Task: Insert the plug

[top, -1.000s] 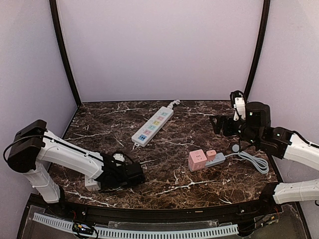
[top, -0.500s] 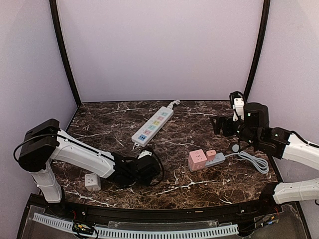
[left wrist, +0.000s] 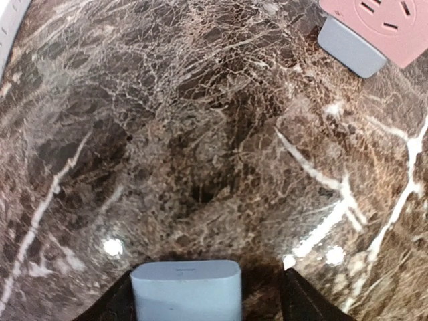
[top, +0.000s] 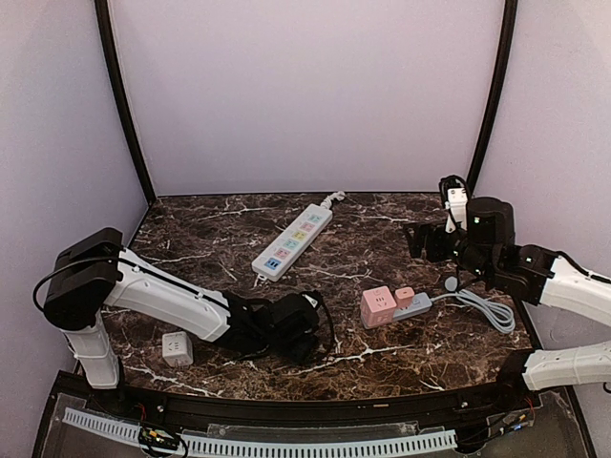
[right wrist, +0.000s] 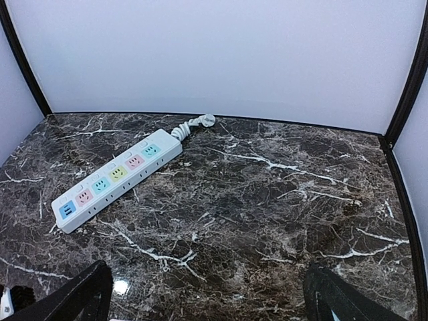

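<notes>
Grey-blue plug (left wrist: 186, 293) between the open left jaws (left wrist: 206, 289), low over the desk (left wrist: 200, 134). The pink cube socket (left wrist: 378, 20) lies ahead and to the right, well apart from the plug. The right jaws (right wrist: 207, 297) are spread wide, raised over the desk's right side.

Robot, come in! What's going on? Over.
Left gripper open around grey plug. Right gripper open, empty. Pink socket cube ahead, nothing between.
</notes>
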You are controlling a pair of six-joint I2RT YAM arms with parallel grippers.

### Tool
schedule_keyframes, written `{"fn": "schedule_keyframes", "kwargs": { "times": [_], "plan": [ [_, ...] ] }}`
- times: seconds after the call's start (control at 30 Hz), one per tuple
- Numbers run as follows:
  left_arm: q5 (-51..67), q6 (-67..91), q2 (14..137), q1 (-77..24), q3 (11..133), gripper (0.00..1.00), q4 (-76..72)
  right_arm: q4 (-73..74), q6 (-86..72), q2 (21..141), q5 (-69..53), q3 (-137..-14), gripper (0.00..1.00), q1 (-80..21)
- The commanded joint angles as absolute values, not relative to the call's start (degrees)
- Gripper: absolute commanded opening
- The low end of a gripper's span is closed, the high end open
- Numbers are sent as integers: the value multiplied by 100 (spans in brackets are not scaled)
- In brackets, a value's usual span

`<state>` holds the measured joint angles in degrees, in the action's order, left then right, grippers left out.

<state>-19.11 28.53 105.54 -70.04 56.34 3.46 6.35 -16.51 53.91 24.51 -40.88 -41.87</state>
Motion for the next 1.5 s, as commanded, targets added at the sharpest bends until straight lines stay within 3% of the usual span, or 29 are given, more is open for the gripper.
{"fn": "schedule_keyframes", "kwargs": {
  "times": [0.0,0.1,0.23,0.47,0.67,0.97,1.13,1.3,1.47],
  "plan": [
    [-1549,2561,10397,-7060,5792,76,501,436,-1589,5488,2559,-4008,99,-4168],
    [-1637,2426,10165,-7058,5858,93,541,446,-1582,5488,2556,-4008,99,-4167],
    [-1951,2290,10002,-7047,6150,98,891,434,-1582,5439,2557,-3993,99,-4167],
    [-2618,2103,9702,-6441,6406,97,1242,439,-1590,5418,2484,-3990,99,-4166],
    [-2730,876,9929,-5578,6284,99,438,436,-1597,5297,2368,-3956,99,-4167],
    [-780,121,10988,-4191,7713,99,1073,422,-1617,5139,2183,-3923,99,-4171],
    [-727,-250,11641,-3981,8487,99,1422,412,-1609,5102,2166,-3903,99,-4166],
    [144,-342,12150,-3628,8965,99,1758,402,-1594,5149,2157,-3902,98,-4161],
    [-30,-440,12496,-3604,9403,99,2095,395,-1578,5231,2144,-3919,98,-4172]
  ]
}}
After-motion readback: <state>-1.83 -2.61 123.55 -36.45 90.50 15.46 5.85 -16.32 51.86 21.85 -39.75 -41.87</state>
